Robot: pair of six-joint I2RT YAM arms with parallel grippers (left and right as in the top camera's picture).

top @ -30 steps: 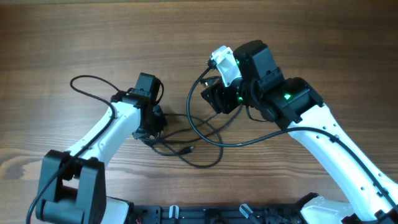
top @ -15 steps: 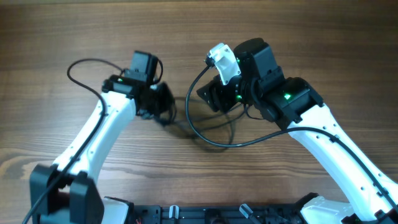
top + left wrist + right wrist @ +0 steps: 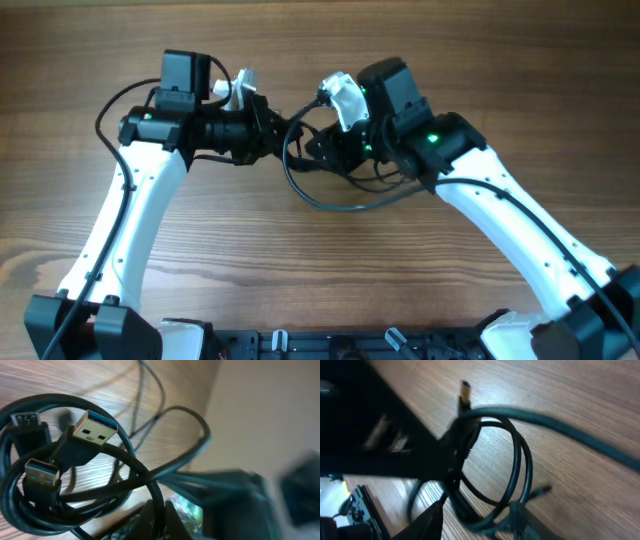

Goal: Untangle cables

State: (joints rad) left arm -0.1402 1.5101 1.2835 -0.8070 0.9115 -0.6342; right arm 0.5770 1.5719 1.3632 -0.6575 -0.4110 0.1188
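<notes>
Separation of the knot is the step in hand. The cables (image 3: pixel 345 207) hang bundled between both arms, over the middle of the worktop (image 3: pixel 500 60). The left end effector (image 3: pixel 270 138) is clamped fully shut on the bundle and reaches right, with USB-A plugs (image 3: pixel 95 427) beside it. The right end effector (image 3: pixel 322 152) faces it closely; I cannot tell whether it grips anything. Next, I judge, it must catch one strand and draw away.

We find the left gripper (image 3: pixel 272 136) and right gripper (image 3: pixel 318 150) nearly nose to nose over mid-table, with the cables (image 3: pixel 340 207) bunched between them and drooping in a loop just beneath, blocking passage. Bare table (image 3: pixel 500 60) lies open along the far side and below the loop.
</notes>
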